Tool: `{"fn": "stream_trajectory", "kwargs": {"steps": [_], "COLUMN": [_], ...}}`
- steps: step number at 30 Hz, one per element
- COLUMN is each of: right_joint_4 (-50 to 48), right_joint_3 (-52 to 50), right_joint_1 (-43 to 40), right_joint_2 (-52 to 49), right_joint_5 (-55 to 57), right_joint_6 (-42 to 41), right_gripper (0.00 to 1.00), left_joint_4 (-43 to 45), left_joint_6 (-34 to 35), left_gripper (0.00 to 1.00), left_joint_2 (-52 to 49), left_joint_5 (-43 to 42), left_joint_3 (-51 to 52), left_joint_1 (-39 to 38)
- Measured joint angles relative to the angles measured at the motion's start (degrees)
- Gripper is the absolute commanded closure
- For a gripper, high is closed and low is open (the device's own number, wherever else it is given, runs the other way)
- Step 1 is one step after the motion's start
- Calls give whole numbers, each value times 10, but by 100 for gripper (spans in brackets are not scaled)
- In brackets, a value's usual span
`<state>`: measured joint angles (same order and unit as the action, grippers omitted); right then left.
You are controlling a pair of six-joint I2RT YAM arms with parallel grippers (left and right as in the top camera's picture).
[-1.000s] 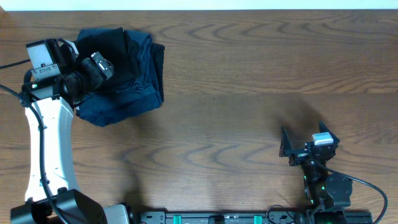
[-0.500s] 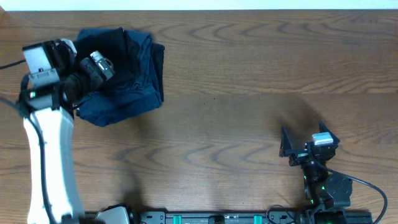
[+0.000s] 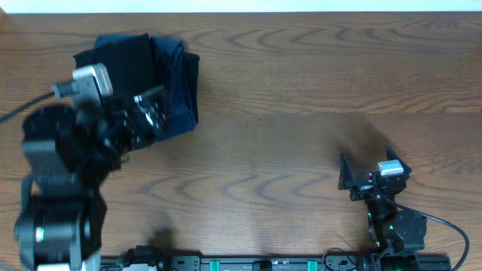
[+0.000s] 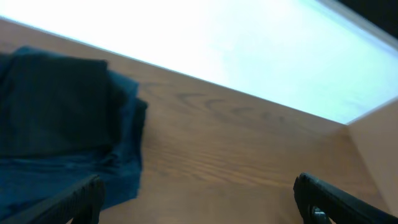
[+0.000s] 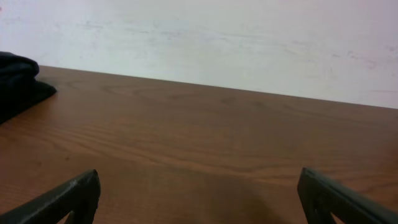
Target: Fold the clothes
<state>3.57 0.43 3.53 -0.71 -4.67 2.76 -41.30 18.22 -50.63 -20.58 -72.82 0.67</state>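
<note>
The black T-shirt [image 3: 124, 53] lies folded on top of a dark blue folded stack [image 3: 179, 86] at the table's far left. In the left wrist view the shirt [image 4: 56, 102] sits upper left with the blue stack [image 4: 87, 171] under it. My left gripper [image 3: 149, 113] is blurred, raised over the pile's near edge; in its wrist view [image 4: 199, 199] the jaws are wide apart and empty. My right gripper [image 3: 365, 162] is open and empty at the front right, far from the pile; its wrist view [image 5: 199, 196] shows only bare table between the fingers.
The wooden table [image 3: 301, 90] stretches right of the pile. A pale wall borders the far edge [image 5: 217, 43]. The dark pile shows at the far left of the right wrist view [image 5: 15, 81]. The arm bases stand at the front edge.
My left arm has lifted off the pile and drawn back toward the front, nearer the overhead camera. The pile has stayed put. The right arm has not moved.
</note>
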Motion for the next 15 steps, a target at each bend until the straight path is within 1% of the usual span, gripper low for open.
{"fn": "stream_trajectory", "kwargs": {"steps": [3, 10, 15], "right_joint_4": [0, 0, 0], "right_joint_3": [0, 0, 0], "right_joint_1": [0, 0, 0], "right_joint_2": [0, 0, 0], "right_joint_5": [0, 0, 0], "right_joint_6": [0, 0, 0], "right_gripper": [1, 1, 1], "left_joint_4": [-7, -51, -50], "left_joint_6": [0, 0, 0], "left_gripper": [2, 2, 2], "left_joint_2": [49, 144, 199], "left_joint_5": [0, 0, 0], "left_joint_3": [1, 6, 58], "left_joint_1": [-23, -43, -43]}}
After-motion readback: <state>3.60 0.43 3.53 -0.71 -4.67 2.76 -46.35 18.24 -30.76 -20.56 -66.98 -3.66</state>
